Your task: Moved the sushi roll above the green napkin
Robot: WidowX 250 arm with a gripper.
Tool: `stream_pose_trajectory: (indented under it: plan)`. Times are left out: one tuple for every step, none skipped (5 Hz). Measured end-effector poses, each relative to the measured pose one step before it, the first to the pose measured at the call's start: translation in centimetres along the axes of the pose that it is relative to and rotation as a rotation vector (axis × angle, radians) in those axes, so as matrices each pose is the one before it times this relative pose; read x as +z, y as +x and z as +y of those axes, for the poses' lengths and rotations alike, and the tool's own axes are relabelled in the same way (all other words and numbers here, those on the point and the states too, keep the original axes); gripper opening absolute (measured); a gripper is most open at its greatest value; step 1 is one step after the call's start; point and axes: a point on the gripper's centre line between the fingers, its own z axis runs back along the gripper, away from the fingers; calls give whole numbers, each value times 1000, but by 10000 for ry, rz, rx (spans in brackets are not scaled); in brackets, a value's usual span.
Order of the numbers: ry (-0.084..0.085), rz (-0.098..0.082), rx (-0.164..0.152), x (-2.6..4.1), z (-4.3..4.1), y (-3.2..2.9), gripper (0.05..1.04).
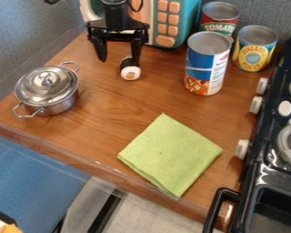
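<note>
"Claw [119,61] open or holding, would you say?"

"Spread, I'd say: its fingers stand well apart, with nothing pinched between them."

"And the sushi roll [130,72]?"

"On the wooden counter [120,102], well apart from the napkin [170,154], on the far side of it. It lies just beside the fingertip nearer the napkin, rather than midway in the gap. Whether the two touch, I can't tell."

"Which way does it point?"

"One round, pale end faces roughly towards the napkin's side of the counter; the dark wrap runs back from it, away from the napkin. So the long axis runs more across the line between the fingers than along it."

"Good for a grip on its sides, then?"

"I'd think so, once the claw shifts a little napkin-ward to bring the roll between both fingers. Close from here and that nearer finger may press down on the roll or roll it aside."

"And after that?"

"Lift, and carry it towards the napkin. The step in hand looks like lining up; the carrying is all to do."
</note>
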Motion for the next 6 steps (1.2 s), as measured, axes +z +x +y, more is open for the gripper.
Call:
stream_pose_trajectory:
  plan:
    - [24, -23, 765, -964, -123, 102, 1001]
    - [135, 59, 151, -815, -688, -277, 1001]
    - [264, 313, -179, -1333, -577, -726, 947]
    - [-86, 43, -203, 34, -254, -285, 676]
    - [-503, -140, -451, 2534, -541, -968, 548]
    - [-749, -557, -1076, 4189, -1981, -2717, 534]
